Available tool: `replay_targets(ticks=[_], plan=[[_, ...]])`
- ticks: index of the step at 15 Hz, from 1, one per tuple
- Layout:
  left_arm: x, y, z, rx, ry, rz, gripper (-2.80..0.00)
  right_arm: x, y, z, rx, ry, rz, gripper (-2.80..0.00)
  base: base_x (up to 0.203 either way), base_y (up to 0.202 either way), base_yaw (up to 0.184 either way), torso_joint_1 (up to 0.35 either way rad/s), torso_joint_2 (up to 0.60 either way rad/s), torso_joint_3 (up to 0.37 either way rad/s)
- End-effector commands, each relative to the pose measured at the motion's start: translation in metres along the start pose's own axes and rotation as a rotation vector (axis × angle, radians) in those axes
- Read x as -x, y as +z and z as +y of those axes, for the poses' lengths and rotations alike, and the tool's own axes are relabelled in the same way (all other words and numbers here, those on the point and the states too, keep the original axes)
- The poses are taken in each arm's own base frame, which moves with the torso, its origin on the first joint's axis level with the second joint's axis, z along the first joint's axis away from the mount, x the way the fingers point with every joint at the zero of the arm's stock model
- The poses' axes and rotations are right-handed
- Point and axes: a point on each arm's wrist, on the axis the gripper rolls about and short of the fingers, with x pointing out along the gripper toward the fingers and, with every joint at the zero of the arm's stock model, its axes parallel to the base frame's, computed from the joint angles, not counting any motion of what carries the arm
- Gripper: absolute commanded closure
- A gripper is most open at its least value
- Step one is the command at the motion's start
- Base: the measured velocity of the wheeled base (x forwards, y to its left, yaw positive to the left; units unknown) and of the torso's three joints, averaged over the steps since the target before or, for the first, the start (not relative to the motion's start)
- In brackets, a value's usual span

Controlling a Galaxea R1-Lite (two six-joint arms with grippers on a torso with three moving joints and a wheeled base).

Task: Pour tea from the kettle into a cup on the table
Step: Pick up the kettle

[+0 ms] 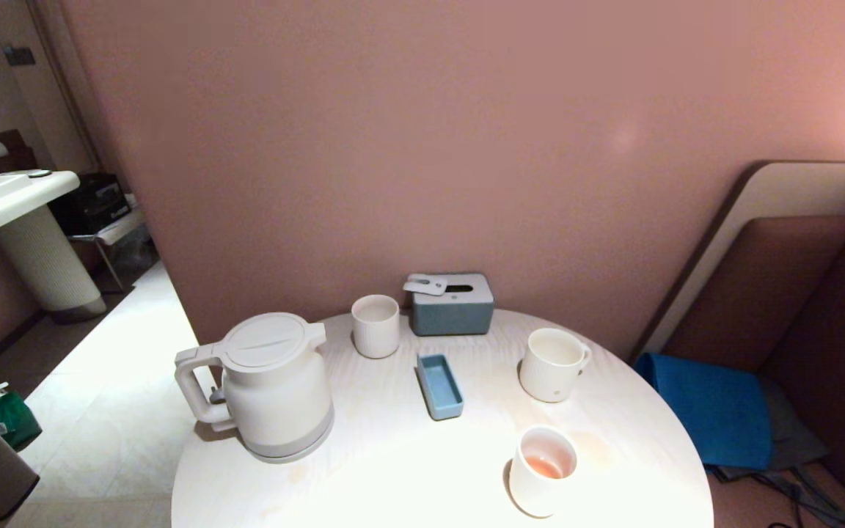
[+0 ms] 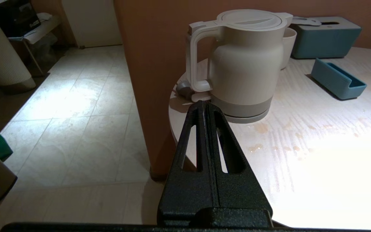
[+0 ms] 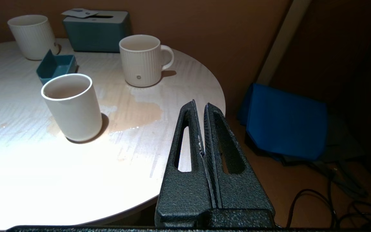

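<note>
Left wrist view shows the clenched left pincer empty, short of the kettle on the table.

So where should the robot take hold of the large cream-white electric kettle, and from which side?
Probably by the squarish loop handle of the cream-white electric kettle. It juts toward the robot's left, off the round pale wood table's edge, upright and with an open gap, with a small dark thing beside its lower end. The shut left gripper already faces it, so coming from the left suits best.
</note>
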Motion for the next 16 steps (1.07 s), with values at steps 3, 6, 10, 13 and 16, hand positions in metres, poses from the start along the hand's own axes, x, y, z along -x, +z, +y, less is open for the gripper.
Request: replay_targets(ticks=[3, 6, 10, 13, 16], plan=[[0.006, 0.048, 0.001, -0.005, 0.015, -0.062, 0.00, 0.000, 0.000, 0.000, 0.000, 0.001, 0.001, 0.00, 0.000, 0.000, 0.000, 0.000, 0.00, 0.000], [-0.011, 0.106, 0.001, -0.002, 0.021, -0.033, 0.00, 0.000, 0.000, 0.000, 0.000, 0.001, 0.001, 0.00, 0.000, 0.000, 0.000, 0.000, 0.00, 0.000], [-0.062, 0.164, 0.002, 0.005, 0.026, -0.008, 0.00, 0.000, 0.000, 0.000, 0.002, 0.001, 0.001, 0.00, 0.000, 0.000, 0.000, 0.000, 0.00, 0.000], [-0.116, 0.175, 0.002, 0.032, 0.056, 0.117, 0.00, 0.000, 0.000, 0.000, 0.002, 0.001, 0.001, 0.00, 0.000, 0.000, 0.000, 0.000, 0.00, 0.000], [-0.171, 0.153, 0.004, 0.054, 0.151, 0.316, 0.00, 0.000, 0.000, 0.000, 0.002, 0.001, 0.001, 0.00, 0.000, 0.000, 0.000, 0.000, 0.00, 0.000]])
